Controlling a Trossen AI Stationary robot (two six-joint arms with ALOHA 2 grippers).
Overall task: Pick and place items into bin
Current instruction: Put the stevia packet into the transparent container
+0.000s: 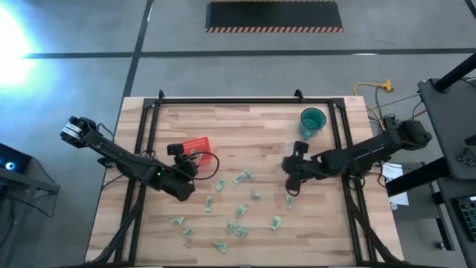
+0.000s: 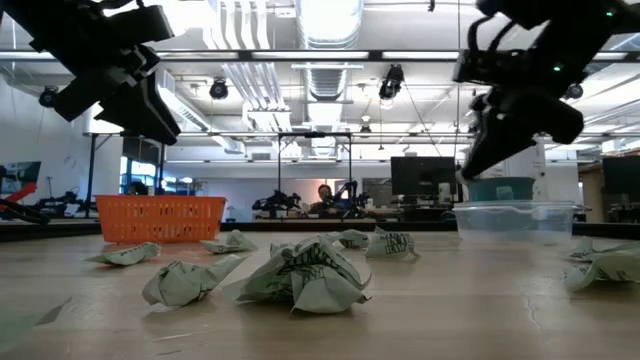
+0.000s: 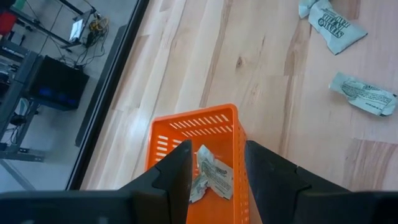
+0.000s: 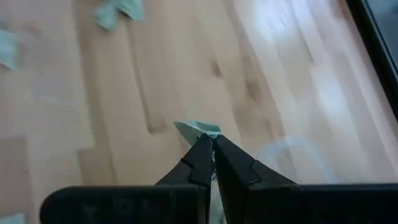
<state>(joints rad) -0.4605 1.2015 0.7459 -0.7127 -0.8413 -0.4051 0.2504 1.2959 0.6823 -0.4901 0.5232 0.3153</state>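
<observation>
The left gripper (image 3: 216, 163) hangs open right above the orange bin (image 3: 163, 132) - one wrapper (image 3: 211, 177) lies inside. The right gripper (image 4: 213, 144) (well apart) pinches another wrapper (image 4: 196, 129).

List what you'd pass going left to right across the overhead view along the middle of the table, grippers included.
Left gripper, jaws open → red-orange slotted plastic basket → pale green-and-white crumpled wrapper → right gripper, shut on a wrapper → teal plastic cup.

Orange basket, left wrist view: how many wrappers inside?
1: a crumpled wrapper lies in the orange basket, seen between the open fingers of the left gripper. Others may hide behind them.
</observation>
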